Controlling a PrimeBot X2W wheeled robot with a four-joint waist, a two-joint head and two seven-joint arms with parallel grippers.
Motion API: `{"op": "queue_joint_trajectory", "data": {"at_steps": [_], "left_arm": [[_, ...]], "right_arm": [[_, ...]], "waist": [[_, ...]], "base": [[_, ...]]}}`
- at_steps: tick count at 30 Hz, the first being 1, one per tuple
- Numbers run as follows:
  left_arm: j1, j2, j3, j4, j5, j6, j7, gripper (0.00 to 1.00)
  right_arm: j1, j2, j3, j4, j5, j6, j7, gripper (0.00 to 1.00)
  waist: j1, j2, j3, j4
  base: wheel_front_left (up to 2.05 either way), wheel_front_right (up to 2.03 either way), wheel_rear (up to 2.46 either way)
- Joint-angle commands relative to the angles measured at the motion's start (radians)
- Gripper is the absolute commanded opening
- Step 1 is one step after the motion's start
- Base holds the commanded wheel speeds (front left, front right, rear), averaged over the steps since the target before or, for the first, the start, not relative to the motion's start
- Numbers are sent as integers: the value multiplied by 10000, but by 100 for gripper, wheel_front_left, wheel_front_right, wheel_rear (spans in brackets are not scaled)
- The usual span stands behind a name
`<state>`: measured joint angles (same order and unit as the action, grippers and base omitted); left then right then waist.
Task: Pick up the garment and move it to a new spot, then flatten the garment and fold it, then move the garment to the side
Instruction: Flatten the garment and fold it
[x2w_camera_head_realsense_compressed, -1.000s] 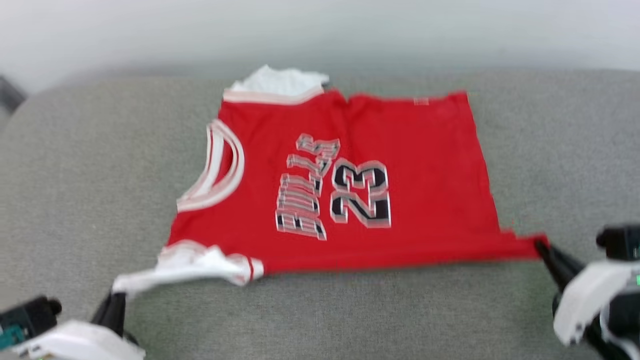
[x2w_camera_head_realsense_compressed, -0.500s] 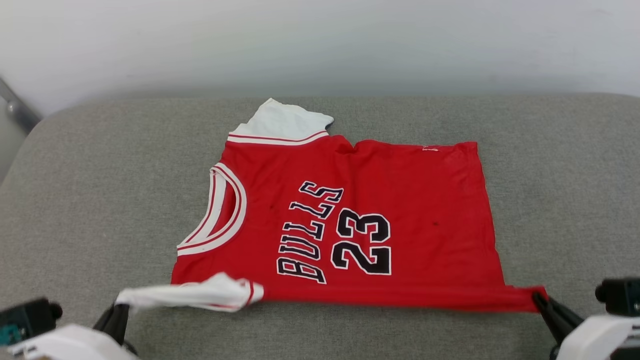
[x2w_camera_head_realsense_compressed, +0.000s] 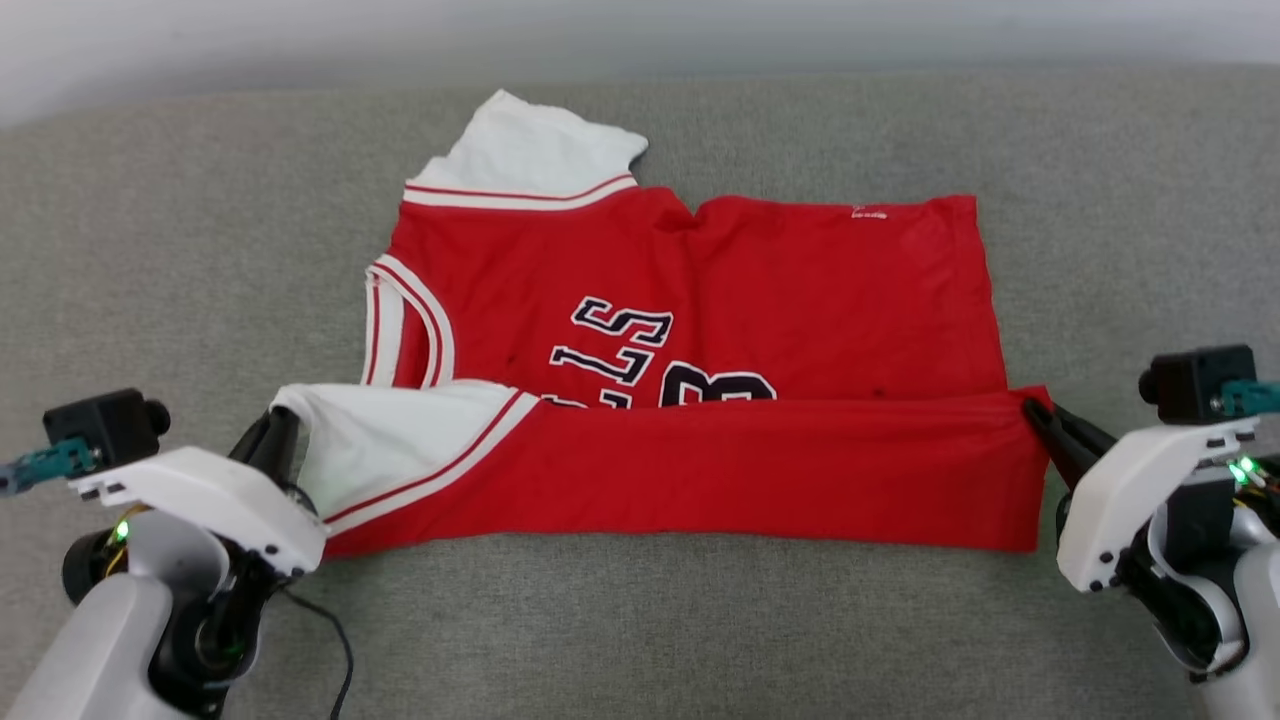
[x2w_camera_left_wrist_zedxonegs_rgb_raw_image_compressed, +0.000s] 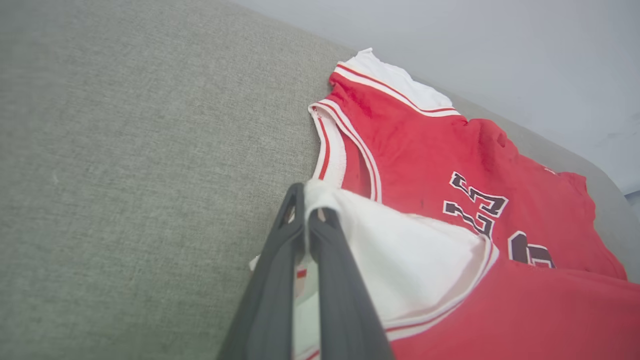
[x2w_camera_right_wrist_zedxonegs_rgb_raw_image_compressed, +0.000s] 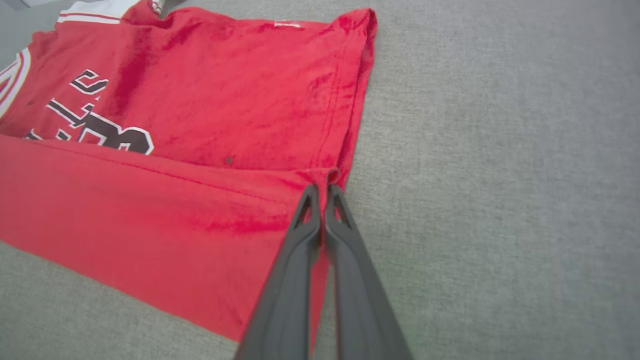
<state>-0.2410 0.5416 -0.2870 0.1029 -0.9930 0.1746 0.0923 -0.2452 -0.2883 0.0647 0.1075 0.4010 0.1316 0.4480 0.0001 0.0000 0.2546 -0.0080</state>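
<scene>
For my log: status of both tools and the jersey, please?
Left tool and right tool shut on garment. Near edge folded over lettering. No obstruction seen.

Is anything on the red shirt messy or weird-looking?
Yes. The garment has small dark specks on the red cloth and a pucker at its far edge. Its near edge is folded over, hiding part of the lettering.

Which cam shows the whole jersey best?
Head view: the jersey lies whole in frame, near edge folded over the number. Left wrist view catches the end with the white sleeve; right wrist view the end with the hem.
</scene>
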Motion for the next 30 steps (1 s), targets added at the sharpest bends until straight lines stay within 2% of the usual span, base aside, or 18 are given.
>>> {"op": "queue_joint_trajectory", "data": {"at_steps": [1, 7, 8, 9, 10, 11, 12, 17, 24, 30], "left_arm": [[-340, -151, -74, 270, 16, -177, -88, 0], [-1145, -654, -462, 1764, -145, -850, 62, 0], [-1233, -738, -508, 1975, -200, -980, 83, 0], [-1282, -813, -584, 2209, -259, -1119, 153, 1], [-1321, -864, -631, 2429, -300, -1240, 207, 32], [-1361, -914, -629, 2627, -312, -1316, 140, 56], [-1393, -961, -597, 2804, -346, -1391, 51, 100], [-1239, -812, -404, 3305, -403, -1531, -263, 100], [-652, -273, -173, 2814, -376, -1255, -268, 100], [-115, 471, -300, 1902, -452, -995, 694, 100]], "right_arm": [[-321, -128, 160, 306, 76, -18, -76, 0], [-1177, -218, 809, 1765, 85, -17, -877, 0], [-1228, -196, 920, 2025, 92, -17, -971, 2], [-1293, -160, 1043, 2234, 132, -17, -1116, 24], [-1342, -140, 1137, 2446, 159, -17, -1265, 87], [-1353, -129, 1239, 2615, 163, -17, -1411, 100], [-1355, -122, 1334, 2745, 203, -17, -1592, 100], [-1157, -157, 1361, 2879, 180, -15, -3074, 100], [-253, 166, 660, 2253, -527, -15, -5244, 100], [717, 623, -7, 1209, -1279, -15, -5833, 100]], "waist": [[-1, 0, 430, -38], [-1, 0, 786, -79], [-1, 0, 798, -81], [-1, 0, 791, -79], [-1, 0, 776, -77], [-1, 0, 738, -81], [-1, 0, 672, -88], [-1, 0, 114, -126], [-1, 0, -951, -206], [-1, 0, -1653, -307]], "base": [[0, 0, 0], [0, 0, 0], [0, 0, 0], [0, 0, 0], [0, 0, 0], [0, 0, 0], [0, 0, 0], [0, 0, 0], [0, 0, 0], [0, 0, 0]]}}
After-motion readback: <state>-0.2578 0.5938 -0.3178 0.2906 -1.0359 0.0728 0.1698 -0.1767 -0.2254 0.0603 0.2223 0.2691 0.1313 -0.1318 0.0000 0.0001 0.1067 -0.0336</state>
